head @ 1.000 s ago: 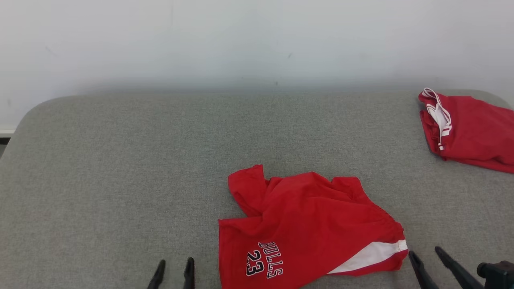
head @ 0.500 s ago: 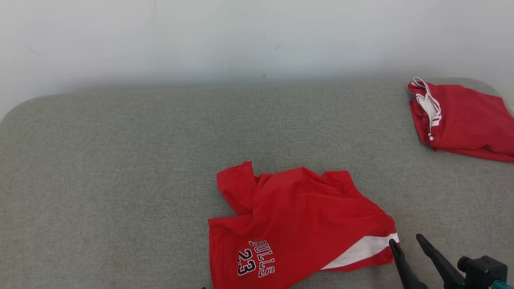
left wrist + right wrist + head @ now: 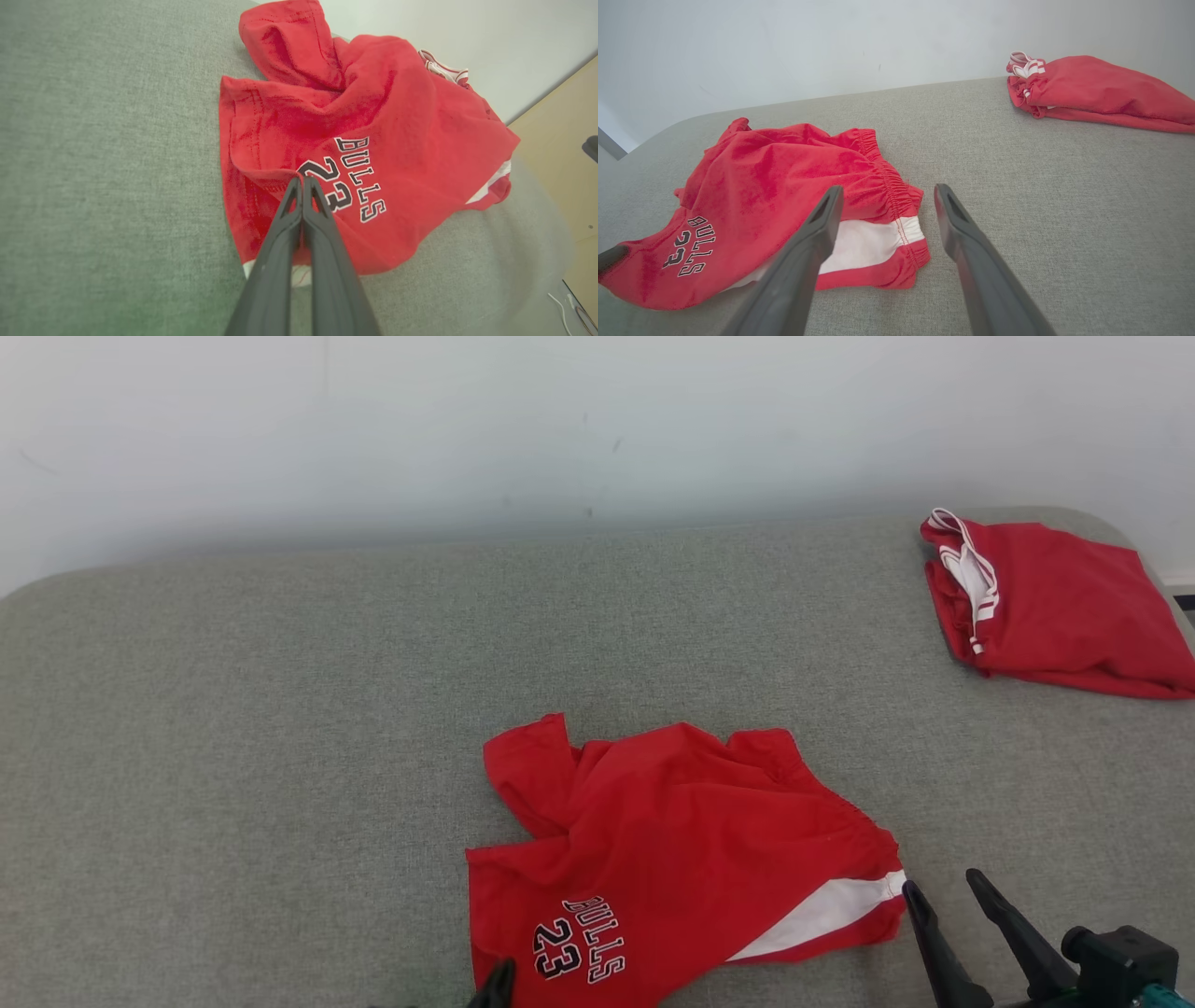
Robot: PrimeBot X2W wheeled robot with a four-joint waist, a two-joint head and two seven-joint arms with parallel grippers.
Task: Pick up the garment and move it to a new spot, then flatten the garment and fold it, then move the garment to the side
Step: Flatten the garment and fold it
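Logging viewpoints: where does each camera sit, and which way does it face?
Head view: on the head, facing forward-down at grey surface, Bulls shorts, second red garment; right gripper lower right, left gripper bottom edge.
Left wrist view: along left gripper, shut on the shorts.
Right wrist view: along open right gripper, toward the wall.
Shared: head and right wrist show both garments.

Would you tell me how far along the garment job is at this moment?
Done: one folded red garment lies at the far right. In hand: left gripper is shut, seemingly pinching the crumpled shorts by the 23; right gripper is open beside the white stripe. Remaining: lifting, moving, flattening, folding, setting aside.
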